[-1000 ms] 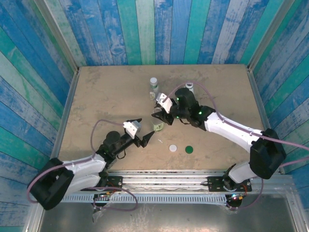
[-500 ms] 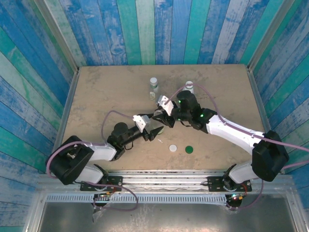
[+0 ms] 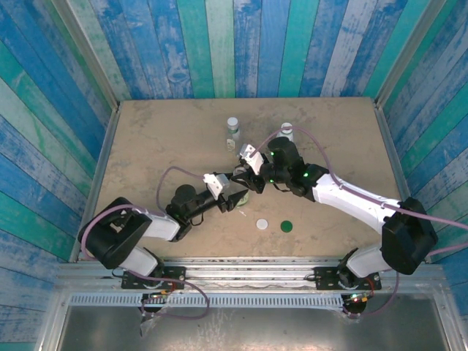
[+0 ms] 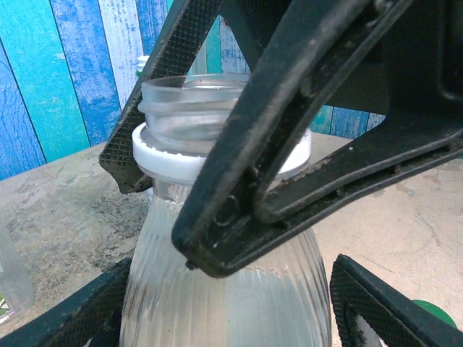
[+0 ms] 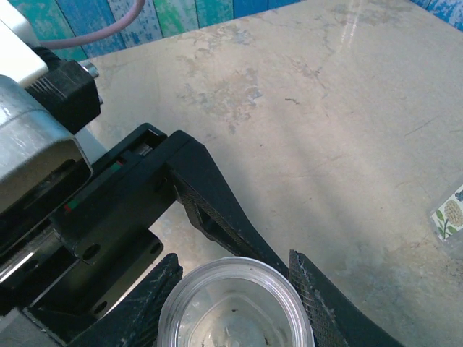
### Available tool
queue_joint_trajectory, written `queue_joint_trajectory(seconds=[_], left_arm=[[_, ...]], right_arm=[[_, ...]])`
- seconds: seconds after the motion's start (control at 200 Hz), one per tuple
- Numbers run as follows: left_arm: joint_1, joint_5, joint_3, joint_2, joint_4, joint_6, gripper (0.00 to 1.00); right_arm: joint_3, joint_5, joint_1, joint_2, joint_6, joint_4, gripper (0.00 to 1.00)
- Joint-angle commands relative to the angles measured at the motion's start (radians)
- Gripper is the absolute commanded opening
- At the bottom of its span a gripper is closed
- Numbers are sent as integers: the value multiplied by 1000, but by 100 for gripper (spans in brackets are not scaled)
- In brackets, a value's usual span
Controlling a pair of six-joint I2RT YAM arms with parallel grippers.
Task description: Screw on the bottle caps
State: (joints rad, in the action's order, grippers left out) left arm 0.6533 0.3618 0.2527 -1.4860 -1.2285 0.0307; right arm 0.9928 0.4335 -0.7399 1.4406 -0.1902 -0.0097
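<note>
Clear bottle (image 4: 239,311) upright, long axis vertical, open mouth pointing up, at front-centre of the desk (image 3: 161,139); can't tell if its base touches. Right gripper (image 5: 233,289) jaws clamped on the neck, at the white ring just under the threads. Left gripper (image 4: 226,319) jaws apart, one either side of the ribbed body, lower than the right pair; one shows a gap to the plastic, the other can't tell. White cap (image 3: 262,224) and green cap (image 3: 287,226) flat on desk, side by side, near the bottle.
</note>
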Motion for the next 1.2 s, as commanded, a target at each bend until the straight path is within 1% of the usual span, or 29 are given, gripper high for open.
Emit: queue_joint_trajectory(seconds=[0.0, 0.05, 0.15, 0.265, 0.33, 0.471, 0.566, 0.641, 0.716, 0.791, 0.931, 1.056, 1.191], left_arm=[[3, 27, 15, -38, -26, 16, 69], [3, 30, 15, -41, -26, 18, 67], [3, 35, 19, -47, -16, 23, 55], [3, 33, 13, -46, -22, 23, 54], [4, 30, 10, -46, -25, 23, 54], [2, 20, 0, -49, -43, 25, 54], [3, 13, -8, -58, -59, 25, 54], [3, 11, -16, -68, -81, 28, 54], [3, 6, -22, -78, -94, 31, 54], [3, -6, -30, -88, -108, 34, 54], [3, -19, -41, -109, -130, 42, 55], [3, -19, -48, -109, -133, 43, 55], [3, -24, -47, -99, -112, 52, 55]], right_arm=[[0, 28, 2, -6, 19, 39, 35], [0, 24, 2, -5, 17, 39, 36], [0, 23, 2, -2, 20, 39, 36], [1, 23, 2, -5, 24, 40, 40], [-2, 18, 2, -15, 28, 39, 47], [-29, -11, 2, -75, 51, 48, 68], [-80, -64, 1, -143, 80, 64, 76], [-135, -127, -3, -204, 109, 73, 77], [-199, -230, -20, -272, 145, 64, 77], [-273, -336, -48, -333, 183, 59, 77], [-388, -467, -121, -401, 259, 25, 77], [-454, -537, -177, -410, 339, -24, 76], [-488, -584, -205, -385, 423, -92, 76]])
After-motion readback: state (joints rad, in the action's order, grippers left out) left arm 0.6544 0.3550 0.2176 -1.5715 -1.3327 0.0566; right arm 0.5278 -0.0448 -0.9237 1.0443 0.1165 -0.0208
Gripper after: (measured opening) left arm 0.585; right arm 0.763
